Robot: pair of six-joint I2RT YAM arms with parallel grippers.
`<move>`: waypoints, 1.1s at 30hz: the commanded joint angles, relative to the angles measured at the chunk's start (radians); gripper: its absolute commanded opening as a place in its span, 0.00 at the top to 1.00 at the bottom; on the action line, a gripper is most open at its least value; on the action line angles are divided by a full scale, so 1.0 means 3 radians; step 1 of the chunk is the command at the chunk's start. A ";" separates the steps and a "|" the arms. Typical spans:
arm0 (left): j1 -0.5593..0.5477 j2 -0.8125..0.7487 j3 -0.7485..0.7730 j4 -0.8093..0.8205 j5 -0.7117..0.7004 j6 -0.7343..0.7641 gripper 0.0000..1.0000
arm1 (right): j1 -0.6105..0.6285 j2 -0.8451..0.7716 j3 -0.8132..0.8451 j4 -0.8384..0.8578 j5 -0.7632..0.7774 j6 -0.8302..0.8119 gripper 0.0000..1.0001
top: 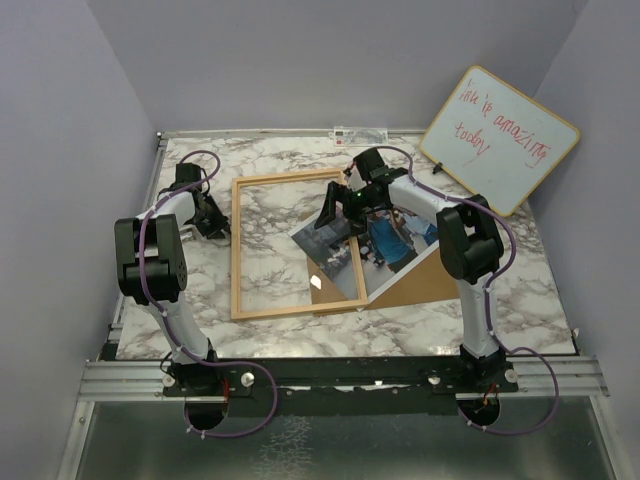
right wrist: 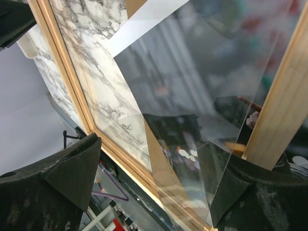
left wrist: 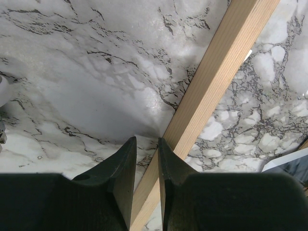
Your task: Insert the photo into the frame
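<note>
Wood frame [top: 296,246] over photo [top: 372,247] | brown backing board [top: 425,282] beside | whiteboard [top: 498,138] behind

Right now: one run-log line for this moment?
left gripper: nearly shut at frame left rail, grip unclear | right gripper: open above photo | photo: under frame's right rail, not seated

A marble-patterned tabletop [top: 500,300] spreads under both tools. Beyond the right tool, toward the far right corner, a wood-edged whiteboard [top: 500,140] with red handwriting leans tilted against the wall. Just nearer than the right tool lies a plain brown backing board [top: 420,285], flat on the tabletop. Lilac walls [top: 60,120] close in the sides and the back.
</note>
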 commanded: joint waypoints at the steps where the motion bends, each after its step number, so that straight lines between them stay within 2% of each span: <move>1: -0.0002 0.0069 0.0055 -0.0067 -0.0111 0.0042 0.74 | -0.0007 -0.0186 -0.0045 -0.0026 0.0204 0.0106 0.15; 7: -0.0002 0.0068 0.0060 -0.0072 -0.0106 0.0042 0.74 | -0.0007 -0.0254 -0.0088 -0.0039 0.0408 0.0138 0.15; 17: -0.0002 0.0063 0.0066 -0.0077 -0.0111 0.0033 0.74 | -0.0002 -0.0301 -0.0005 -0.0394 0.0901 0.0014 0.17; 33: -0.0002 0.0046 0.0106 -0.0119 -0.0144 0.0032 0.73 | -0.0002 -0.0517 0.0052 -0.0623 0.1282 -0.0140 0.29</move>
